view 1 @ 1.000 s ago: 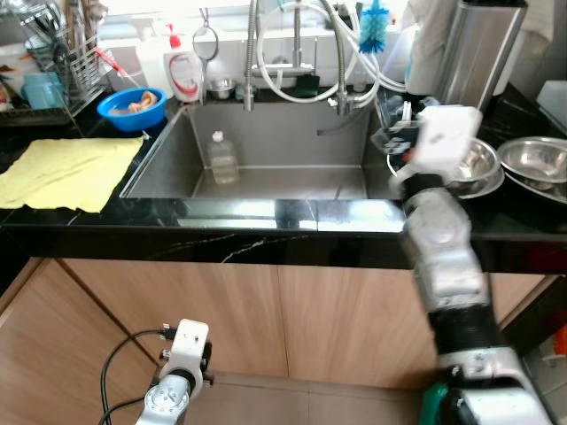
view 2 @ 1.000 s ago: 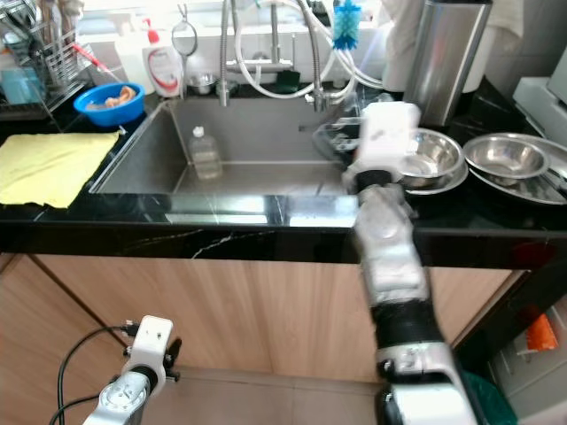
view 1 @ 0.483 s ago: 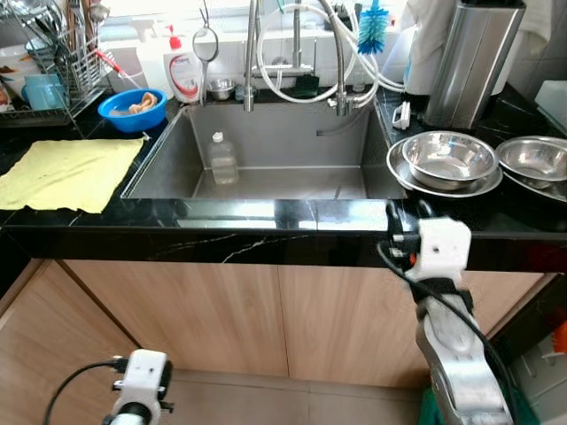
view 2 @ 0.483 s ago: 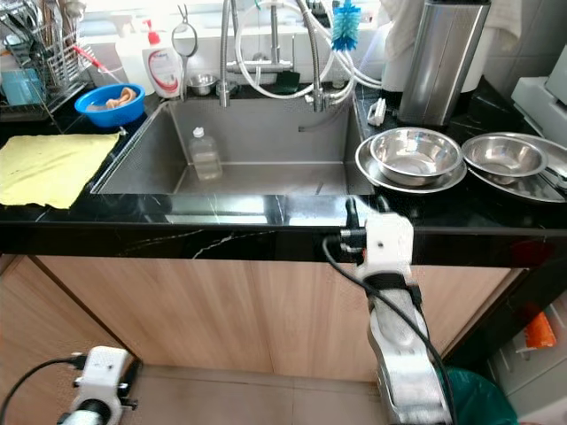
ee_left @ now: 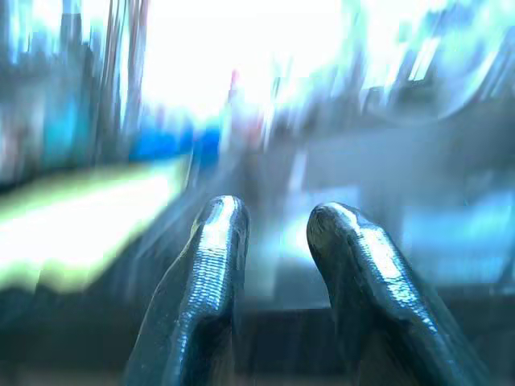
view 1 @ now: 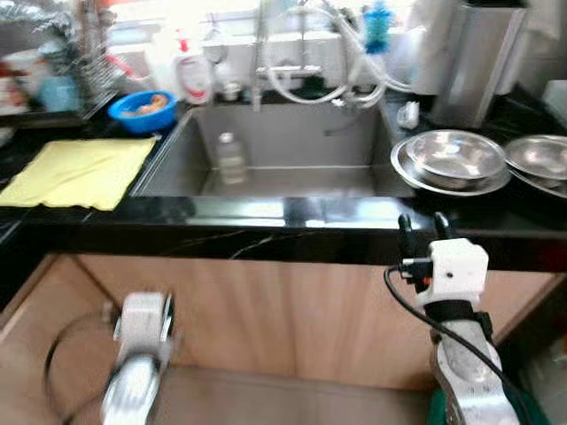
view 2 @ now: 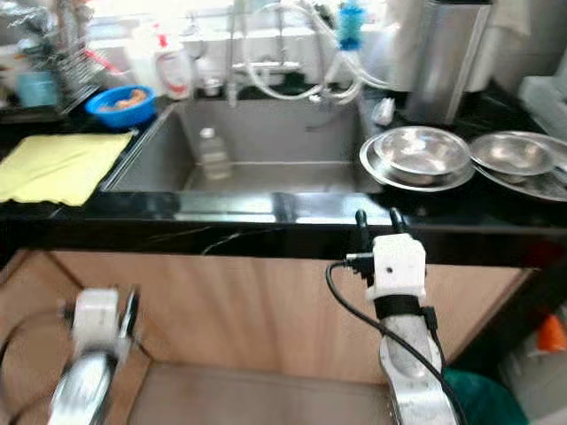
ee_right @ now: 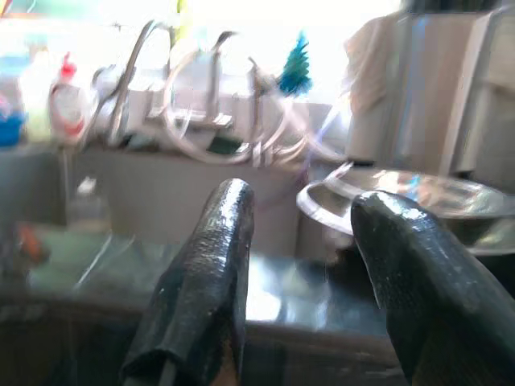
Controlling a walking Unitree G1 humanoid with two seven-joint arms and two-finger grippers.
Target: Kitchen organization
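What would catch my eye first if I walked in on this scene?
Probably the steel sink sunk in the black counter, a small clear bottle standing in it. To its right sit stacked shiny metal bowls; to its left lie a yellow cloth and a blue bowl. In front, the right gripper is raised to the counter's edge, fingers apart.

I see a glossy black stone counter (view 1: 266, 221) with pale veins, mirroring the light. The sink (view 1: 292, 142) is brushed, matt steel; the bowls (view 1: 452, 159) beside it are polished metal, bright with reflections. The cloth (view 1: 80, 170) is soft, matt yellow fabric. The cabinet fronts (view 1: 292, 310) look like smooth, pale wood. My right gripper's fingers (ee_right: 201, 289) show finely textured black rubber with a dull sheen.
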